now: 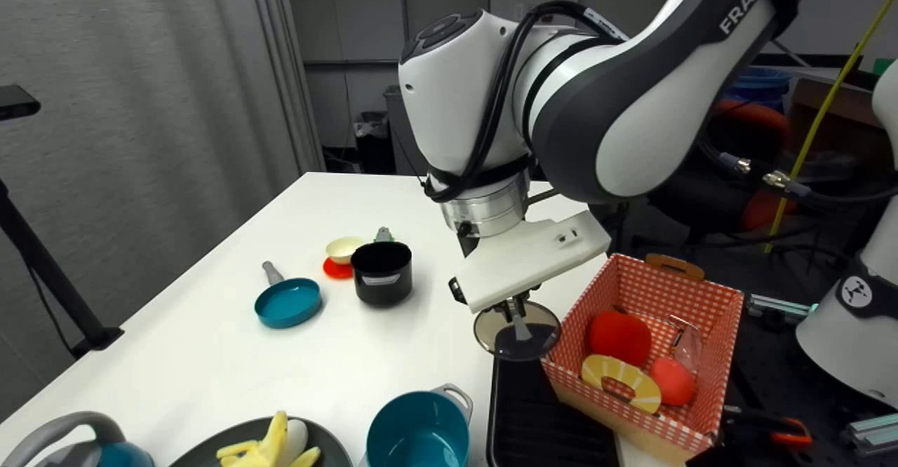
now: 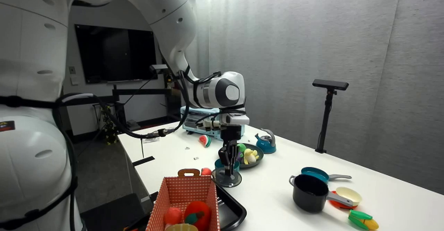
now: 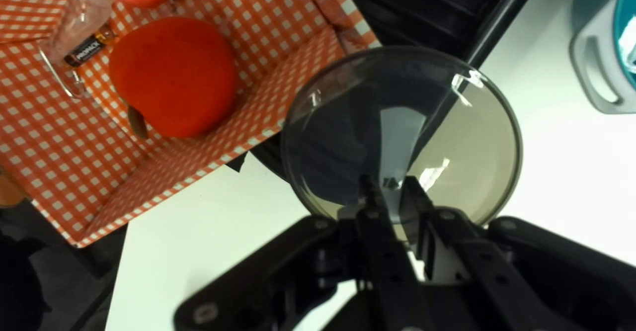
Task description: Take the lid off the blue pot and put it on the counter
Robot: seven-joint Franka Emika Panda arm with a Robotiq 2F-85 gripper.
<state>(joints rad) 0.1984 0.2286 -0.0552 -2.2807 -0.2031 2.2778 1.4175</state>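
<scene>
The gripper point(image 3: 391, 192) has its jaws pinched narrow on the grey handle point(image 3: 400, 132) of the lid point(image 3: 343, 142) — a round, see-through disc held apart from the blue pot point(image 1: 419, 428). In the wrist view, the blue pot's edge shows at two o'clock from the lid, the black tray point(image 3: 432, 8) at twelve, and the checkered basket point(image 3: 273, 100), with a big red toy point(image 3: 174, 77) inside, between nine and ten. There the lid overlaps the basket's edge, the tray and the counter point(image 3: 218, 211); whether it touches any of them, I cannot tell. In an exterior view, the blue pot stands uncovered on the counter at half past seven from the lid, beside the tray. The black pot point(image 1: 381, 281) sits just before ten, and the teal pan point(image 1: 287, 303) at nine — both well apart from the lid. A dark plate point(image 1: 228, 433) of toy food point(image 1: 270, 446), cut by the bottom edge of the view, lies toward eight.
</scene>
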